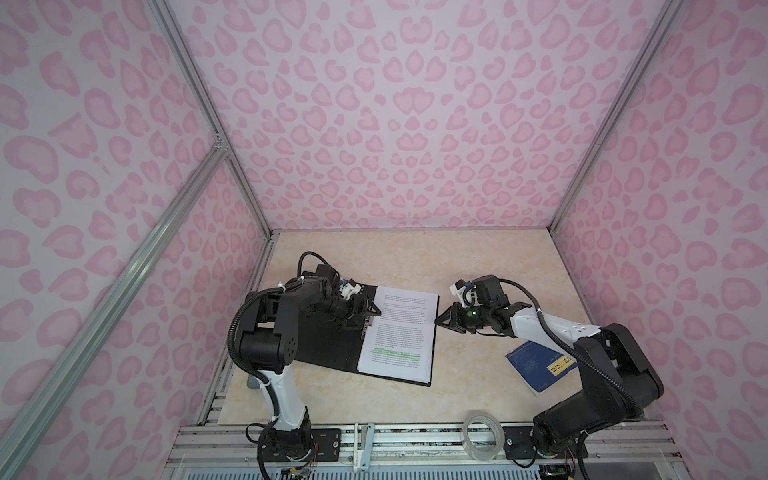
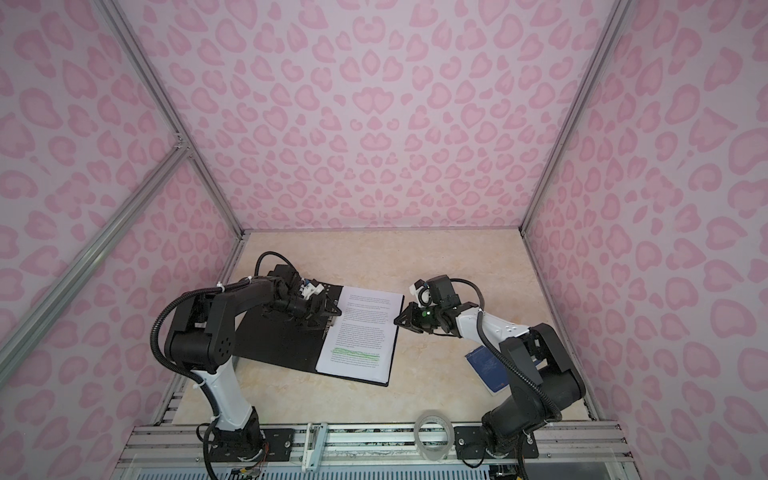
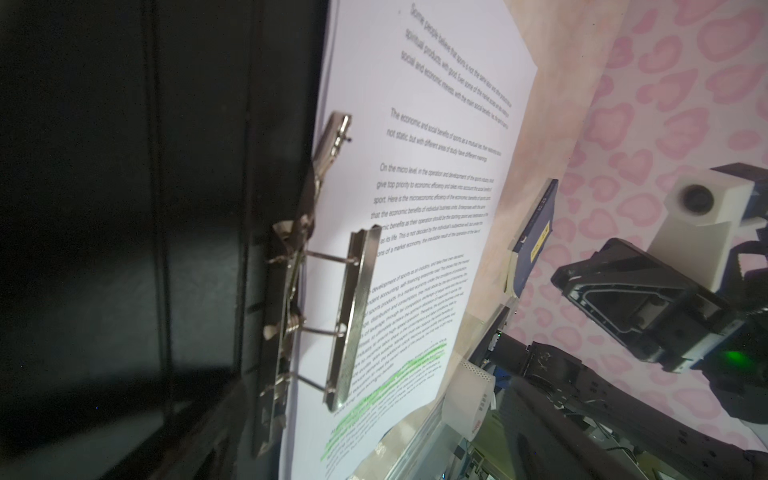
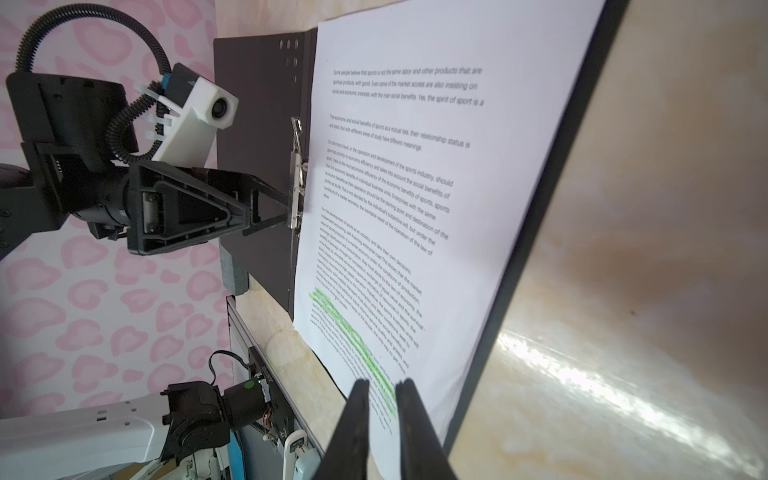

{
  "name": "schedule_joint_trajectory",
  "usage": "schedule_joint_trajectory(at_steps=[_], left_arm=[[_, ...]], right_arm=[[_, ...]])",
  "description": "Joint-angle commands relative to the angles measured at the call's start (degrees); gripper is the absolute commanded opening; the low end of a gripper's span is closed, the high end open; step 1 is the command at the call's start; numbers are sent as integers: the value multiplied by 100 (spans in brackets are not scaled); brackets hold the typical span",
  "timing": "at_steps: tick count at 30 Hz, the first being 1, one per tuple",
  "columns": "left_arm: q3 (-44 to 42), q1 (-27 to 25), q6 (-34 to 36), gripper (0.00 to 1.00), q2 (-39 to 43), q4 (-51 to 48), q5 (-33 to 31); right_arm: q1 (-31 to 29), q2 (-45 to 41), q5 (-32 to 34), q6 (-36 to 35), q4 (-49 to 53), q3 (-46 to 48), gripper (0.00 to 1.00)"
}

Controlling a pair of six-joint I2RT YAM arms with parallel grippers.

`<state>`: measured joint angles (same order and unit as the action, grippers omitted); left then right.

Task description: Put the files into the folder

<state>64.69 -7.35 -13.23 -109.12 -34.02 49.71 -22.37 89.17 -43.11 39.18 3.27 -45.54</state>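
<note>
The flat folder (image 1: 328, 345), lying open with its black inside up, is resting on the beige marble-patterned surface (image 1: 478, 266). The white printed paper files (image 1: 399, 332), with green highlighted lines near the bottom, are lying stacked on its right-hand half, their long axis running away from the arm bases, parallel to the spine. The silver metal spine clip (image 3: 353, 320) is running along that axis, its bar sitting over the sheets' inner edge. Whether it is pressing them down I cannot tell.

The left gripper (image 4: 286, 208) is the nearer one. Its fingers are standing spread wide and straddling the clip, so the coming move probably turns on this arm working the clip. The right gripper (image 1: 438, 321) is hovering at the opposite, outer long edge of the files, its fingers drawn almost together with only a thin slit and nothing seen between them.

A dark blue booklet with a yellow label (image 1: 536, 363) is lying well apart on the right, partly under the right arm. A clear tape roll (image 1: 482, 434) is sitting on the front rail. Pink heart-patterned walls (image 1: 415, 104) are enclosing the cell.
</note>
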Motion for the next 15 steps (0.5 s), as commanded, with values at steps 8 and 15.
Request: schedule_joint_trajectory(at_steps=[8, 15], left_arm=[[176, -305, -654, 98, -187, 437, 64], [175, -389, -690, 98, -246, 425, 96]], right_arm=[[1009, 127, 253, -99, 394, 89, 22], [1231, 807, 10, -200, 486, -425, 28]])
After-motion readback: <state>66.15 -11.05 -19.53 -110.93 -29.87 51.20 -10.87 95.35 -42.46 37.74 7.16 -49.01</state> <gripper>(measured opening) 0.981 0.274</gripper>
